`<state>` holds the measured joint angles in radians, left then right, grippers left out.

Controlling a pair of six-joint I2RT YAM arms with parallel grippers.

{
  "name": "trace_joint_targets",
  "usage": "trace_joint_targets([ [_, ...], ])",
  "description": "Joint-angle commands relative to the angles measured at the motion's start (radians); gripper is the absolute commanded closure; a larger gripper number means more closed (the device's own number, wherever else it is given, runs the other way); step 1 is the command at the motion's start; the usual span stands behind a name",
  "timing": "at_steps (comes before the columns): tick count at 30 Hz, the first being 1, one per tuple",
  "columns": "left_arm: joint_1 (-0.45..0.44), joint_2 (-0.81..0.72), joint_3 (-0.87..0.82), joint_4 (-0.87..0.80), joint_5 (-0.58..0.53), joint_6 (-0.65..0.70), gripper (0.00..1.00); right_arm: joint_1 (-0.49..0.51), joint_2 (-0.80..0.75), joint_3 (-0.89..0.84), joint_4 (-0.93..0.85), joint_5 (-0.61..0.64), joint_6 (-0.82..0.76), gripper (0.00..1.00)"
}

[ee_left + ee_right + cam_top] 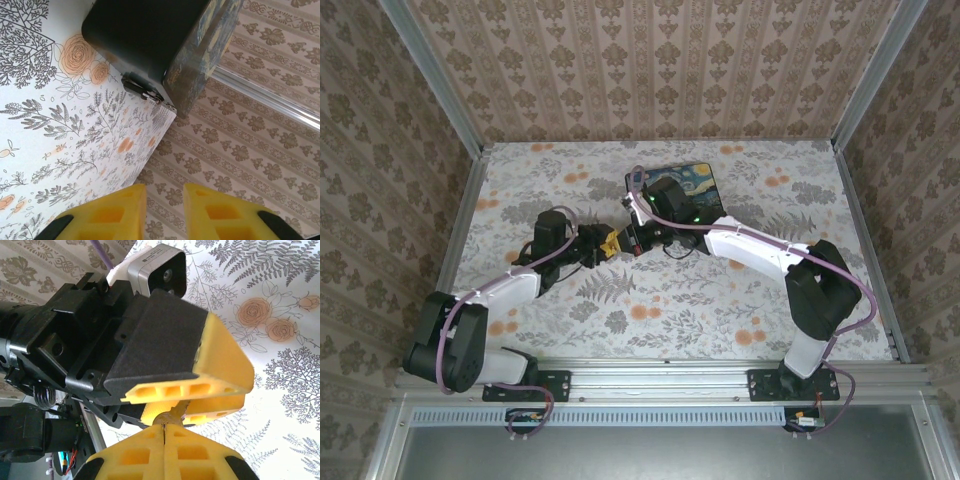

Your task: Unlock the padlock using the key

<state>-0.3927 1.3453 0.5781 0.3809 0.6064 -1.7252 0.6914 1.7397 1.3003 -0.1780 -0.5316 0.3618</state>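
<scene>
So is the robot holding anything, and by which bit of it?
The right tool pinches a small brass-coloured metal piece by one end, with the other end poking out. What it is cannot be told.

**No readable writing**

No word, number, brand or sign can be read in any view. The box lid [688,183] carries a painted swirl picture with no lettering to make out. The grey camera housing [156,269] on the left wrist, seen from the right wrist, shows a lens and screws. Any print on it is too small to tell.
</scene>
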Motion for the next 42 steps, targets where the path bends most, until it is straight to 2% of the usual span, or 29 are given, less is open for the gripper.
trace_joint_targets([
  [1,0.012,-0.020,0.028,-0.029,0.021,0.028,0.76,-0.006,-0.036,-0.014,0.030,-0.015,-0.020,0.97],
  [4,0.018,-0.021,0.026,-0.034,0.024,0.033,0.79,-0.008,-0.039,-0.025,0.041,-0.013,-0.016,0.97],
  [11,0.023,-0.017,0.043,-0.048,0.029,0.071,1.00,-0.009,-0.034,-0.045,0.067,-0.017,0.001,0.95],
  [12,0.023,-0.014,0.049,-0.050,0.060,0.077,1.00,-0.010,-0.033,-0.047,0.070,-0.018,0.003,0.94],
  [15,0.025,-0.018,0.058,-0.054,0.064,0.096,1.00,-0.013,-0.037,-0.054,0.073,-0.009,0.011,0.91],
  [17,0.026,-0.025,0.073,-0.056,0.061,0.139,1.00,-0.023,-0.046,-0.065,0.074,0.005,0.027,0.83],
  [20,0.022,-0.042,0.148,-0.125,0.067,0.310,1.00,-0.050,-0.070,-0.108,0.112,-0.004,0.094,0.65],
  [24,-0.009,-0.089,0.250,-0.319,-0.024,0.587,1.00,-0.079,-0.107,-0.184,0.236,-0.057,0.244,0.57],
  [28,-0.033,-0.110,0.246,-0.288,-0.082,0.748,1.00,-0.081,-0.147,-0.247,0.354,-0.059,0.430,0.51],
  [35,-0.090,-0.085,0.228,-0.173,-0.117,0.832,1.00,-0.081,-0.204,-0.352,0.636,-0.041,0.697,0.50],
  [42,-0.103,-0.069,0.207,-0.100,-0.137,0.819,1.00,-0.064,-0.211,-0.375,0.665,-0.024,0.742,0.50],
])
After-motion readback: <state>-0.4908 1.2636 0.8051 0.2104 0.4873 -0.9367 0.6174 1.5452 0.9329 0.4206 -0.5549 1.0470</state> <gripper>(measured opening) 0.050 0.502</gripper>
